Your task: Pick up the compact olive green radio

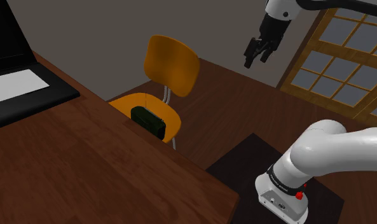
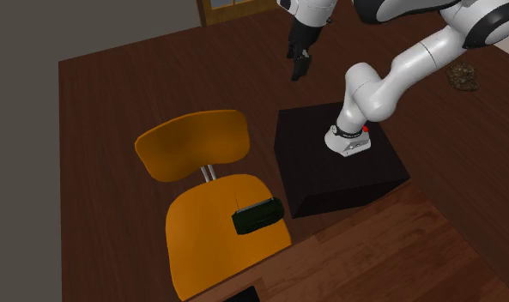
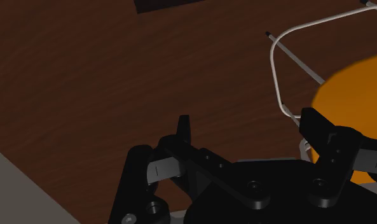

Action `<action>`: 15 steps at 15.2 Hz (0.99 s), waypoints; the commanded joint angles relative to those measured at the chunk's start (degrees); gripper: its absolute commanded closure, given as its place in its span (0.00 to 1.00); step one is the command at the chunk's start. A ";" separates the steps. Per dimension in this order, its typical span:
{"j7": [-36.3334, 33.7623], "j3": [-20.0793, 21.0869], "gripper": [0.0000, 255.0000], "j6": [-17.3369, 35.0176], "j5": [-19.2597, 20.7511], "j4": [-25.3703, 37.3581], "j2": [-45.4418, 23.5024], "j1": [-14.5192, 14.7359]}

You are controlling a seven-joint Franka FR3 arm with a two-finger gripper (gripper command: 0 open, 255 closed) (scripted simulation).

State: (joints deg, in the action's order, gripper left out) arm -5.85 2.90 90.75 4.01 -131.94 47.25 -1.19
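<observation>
Table (image 1: 85, 165) edge lies closest; just past it the dark green radio (image 1: 148, 121) rests on the orange chair (image 1: 174, 67) seat. Gripper (image 1: 255, 58) hangs high, at 2 o'clock from it in the shoulder view, fingers (image 3: 184, 130) spread, empty.

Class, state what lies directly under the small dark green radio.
The small dark green box-shaped radio rests on the rounded orange chair seat. The patch of seat beneath it is covered, so unseen.

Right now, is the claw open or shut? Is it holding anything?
Gripper: open, holding nothing. The dark green radio lies on the orange chair, apart from it.
</observation>
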 commanded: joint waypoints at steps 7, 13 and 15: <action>-5.47 4.76 0.00 6.03 -4.26 -0.59 -7.01 1.88; -10.61 9.45 0.00 12.01 -7.52 1.06 -15.78 3.50; -12.28 11.01 0.00 13.91 -8.30 2.12 -19.04 3.93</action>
State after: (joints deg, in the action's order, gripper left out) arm -17.36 13.21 103.43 -3.89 -130.09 29.87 2.55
